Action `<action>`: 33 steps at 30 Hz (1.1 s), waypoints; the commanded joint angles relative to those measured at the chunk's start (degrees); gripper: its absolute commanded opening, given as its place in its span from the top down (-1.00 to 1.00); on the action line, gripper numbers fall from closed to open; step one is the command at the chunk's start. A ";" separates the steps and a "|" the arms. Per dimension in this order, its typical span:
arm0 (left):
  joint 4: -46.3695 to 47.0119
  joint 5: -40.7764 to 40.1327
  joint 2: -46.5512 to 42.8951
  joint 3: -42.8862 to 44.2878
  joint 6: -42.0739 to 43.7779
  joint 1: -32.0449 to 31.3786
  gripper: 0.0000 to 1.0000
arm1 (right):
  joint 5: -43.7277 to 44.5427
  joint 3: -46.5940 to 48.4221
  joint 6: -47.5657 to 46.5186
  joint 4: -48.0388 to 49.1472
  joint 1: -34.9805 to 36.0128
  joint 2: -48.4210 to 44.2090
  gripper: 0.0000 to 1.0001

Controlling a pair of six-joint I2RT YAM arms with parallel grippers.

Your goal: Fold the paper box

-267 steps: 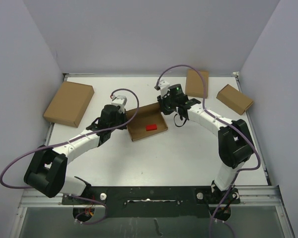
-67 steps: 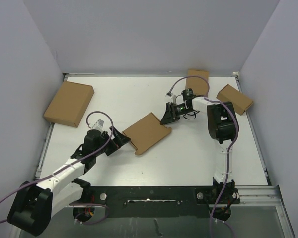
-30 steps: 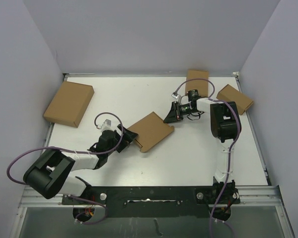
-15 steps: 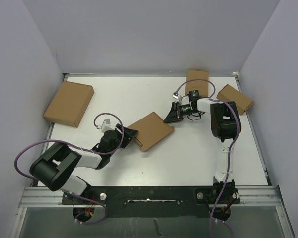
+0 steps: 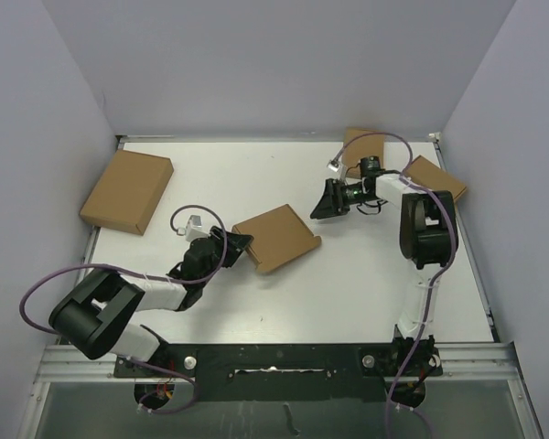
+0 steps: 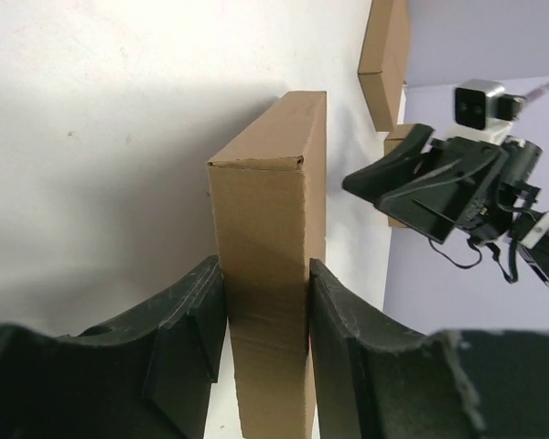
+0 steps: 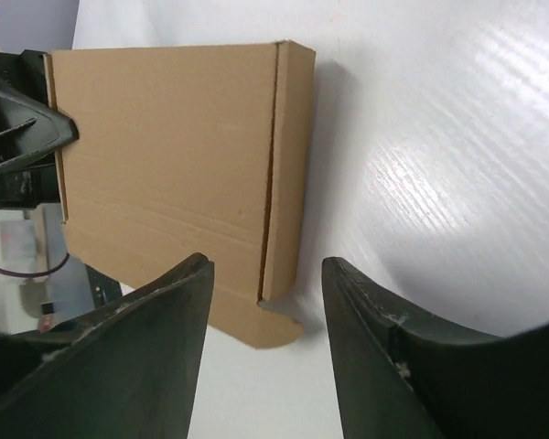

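The white worktop carries everything. The larger box lies flat far off to the left of the left fingers, well apart from them.

The left arm is folded low over the worktop, its elbow near the near left corner and its forearm reaching out to the right, toward the middle. The right arm rises from its base at the near right, runs away from the edge, then bends its wrist sharply leftward, so the right fingers point toward the middle.

The paper box lies closed and tilted, its left end off the worktop, between the two sets of fingers. Its left end sits inside the left fingers. In the left wrist view, the box's narrow end wall fills the gap, and the fingers press flush against it, one on each broad face, clamped on it.

The right fingers stand apart, with nothing between them. In the right wrist view, the paper box lies just ahead of them, its lid facing the camera and its near corner close to the fingertips but not touching.

A small box lies just behind the right fingers, partly under the wrist and its cable. A second small box lies to their right, beyond the arm's upper link.
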 commanded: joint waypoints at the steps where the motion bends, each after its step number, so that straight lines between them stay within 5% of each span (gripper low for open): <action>1: -0.89 -0.32 -4.66 2.45 -1.66 -0.36 0.38 | -0.33 0.39 -8.23 -2.10 -2.66 -11.62 -0.05; 11: -16.57 2.48 -12.98 6.54 -8.57 -0.23 0.43 | -1.65 -6.79 -28.10 -8.25 2.30 -29.74 -0.13; 19: -36.86 0.69 -20.52 12.58 -14.74 -0.04 0.43 | 1.70 -17.43 -57.29 -9.12 11.87 -42.88 -0.89; 24: -47.27 0.99 -20.79 17.54 -17.63 0.73 0.44 | 9.02 -21.11 -62.46 -4.21 17.19 -48.23 -0.96; 33: -52.48 3.92 -18.52 22.55 -22.13 1.34 0.44 | 21.73 -26.37 -60.46 7.05 25.36 -47.38 -0.96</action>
